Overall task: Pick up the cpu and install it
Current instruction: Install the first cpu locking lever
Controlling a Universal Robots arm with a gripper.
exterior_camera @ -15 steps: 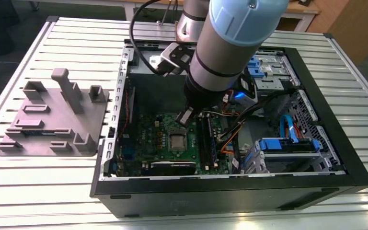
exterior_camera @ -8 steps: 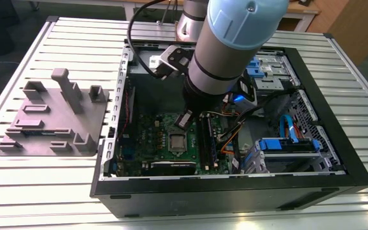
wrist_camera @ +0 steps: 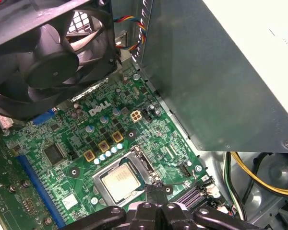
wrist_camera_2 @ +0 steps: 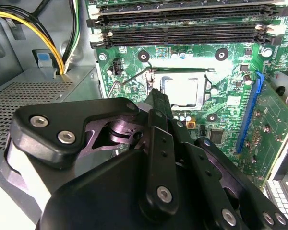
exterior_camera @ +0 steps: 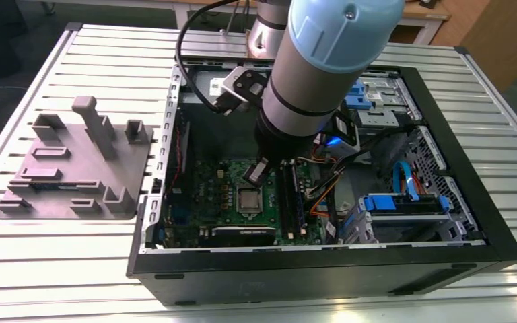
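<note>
Second wrist view puts the gripper (wrist_camera_2: 156, 103) low over the green motherboard (wrist_camera_2: 230, 62), its black fingers drawn together to a narrow tip with nothing seen between them; the tip hangs just beside the socket, where the cpu (wrist_camera_2: 181, 91) lies seated, its silver top showing; in the first wrist view the cpu (wrist_camera: 122, 184) sits inside the metal socket frame (wrist_camera: 134, 160), near a black fan (wrist_camera: 48, 62); in the exterior view the arm (exterior_camera: 317, 74) reaches down into the open computer case (exterior_camera: 330, 269) on the slatted table (exterior_camera: 79, 269).
</note>
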